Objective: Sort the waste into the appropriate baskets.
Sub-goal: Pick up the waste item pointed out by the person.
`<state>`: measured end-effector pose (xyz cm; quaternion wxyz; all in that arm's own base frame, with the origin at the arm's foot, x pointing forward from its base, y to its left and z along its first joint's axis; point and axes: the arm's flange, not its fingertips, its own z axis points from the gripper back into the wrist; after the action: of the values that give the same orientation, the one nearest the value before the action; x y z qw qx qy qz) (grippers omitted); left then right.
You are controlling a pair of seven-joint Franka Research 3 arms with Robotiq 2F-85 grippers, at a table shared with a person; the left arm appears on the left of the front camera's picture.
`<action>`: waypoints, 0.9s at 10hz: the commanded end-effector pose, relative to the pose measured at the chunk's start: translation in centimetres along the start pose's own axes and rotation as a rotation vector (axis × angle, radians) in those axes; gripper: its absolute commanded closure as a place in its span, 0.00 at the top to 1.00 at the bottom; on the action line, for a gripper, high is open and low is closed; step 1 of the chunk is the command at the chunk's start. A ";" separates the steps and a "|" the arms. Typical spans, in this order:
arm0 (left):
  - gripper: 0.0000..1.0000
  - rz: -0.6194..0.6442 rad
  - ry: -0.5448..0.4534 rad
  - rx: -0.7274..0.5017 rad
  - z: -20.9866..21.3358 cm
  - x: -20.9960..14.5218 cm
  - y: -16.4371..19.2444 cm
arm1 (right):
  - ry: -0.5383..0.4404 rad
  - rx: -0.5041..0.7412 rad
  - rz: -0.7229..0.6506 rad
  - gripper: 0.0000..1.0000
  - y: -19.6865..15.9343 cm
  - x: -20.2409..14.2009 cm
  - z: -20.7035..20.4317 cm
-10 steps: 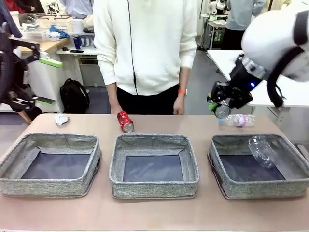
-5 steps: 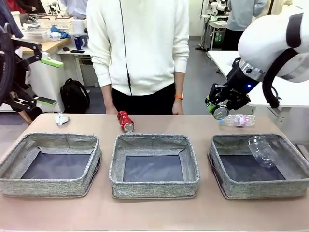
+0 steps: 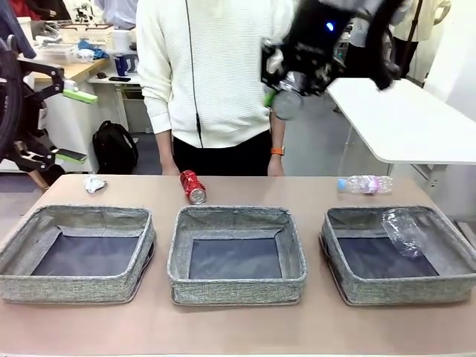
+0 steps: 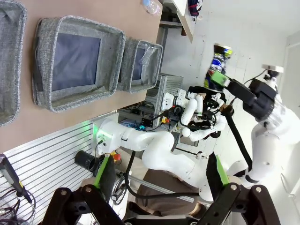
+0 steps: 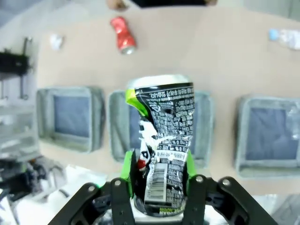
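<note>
My right gripper [image 3: 285,83] hangs high above the table's far middle, shut on the crushed dark can [image 3: 287,103]. In the right wrist view the dark can [image 5: 164,140] stands between the green pads, over the middle basket [image 5: 118,126]. A crushed red can [image 3: 193,187] lies behind the middle basket [image 3: 236,288]. The white paper wad [image 3: 94,184] lies behind the left basket [image 3: 74,287]. One clear bottle [image 3: 364,184] lies behind the right basket [image 3: 394,291], another bottle [image 3: 402,231] inside it. My left gripper [image 3: 74,125] is raised at the far left, open and holding nothing.
A person in a white sweater [image 3: 216,67] stands at the table's far edge behind the middle basket, hands hanging by the edge. A white side table [image 3: 401,119] stands at the back right. The left and middle baskets hold nothing.
My right arm has swung the dark can up and to the left, from beside the right basket's far edge to high above the middle. The left arm has stayed still.
</note>
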<state>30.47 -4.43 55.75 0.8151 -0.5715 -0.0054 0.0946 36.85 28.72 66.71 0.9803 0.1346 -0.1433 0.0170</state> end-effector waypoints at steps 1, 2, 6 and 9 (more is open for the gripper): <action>1.00 0.008 0.001 -0.019 0.1 -0.2 -0.3 | 0.013 0.042 0.053 0.47 2.3 1.3 0.7; 1.00 0.008 0.001 -0.019 0.1 -0.2 -0.3 | 0.016 0.068 0.084 0.47 3.8 0.9 1.4; 1.00 0.008 0.001 -0.019 0.1 -0.2 -0.3 | 0.035 0.166 0.083 0.47 7.4 -0.5 2.9; 1.00 0.008 0.001 -0.019 0.1 -0.2 -0.3 | 0.066 0.167 0.040 0.47 8.2 -0.1 3.1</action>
<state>30.47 -4.42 55.75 0.8151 -0.5715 -0.0054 0.0947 35.10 35.36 71.14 0.9684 0.2021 -0.1268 0.0720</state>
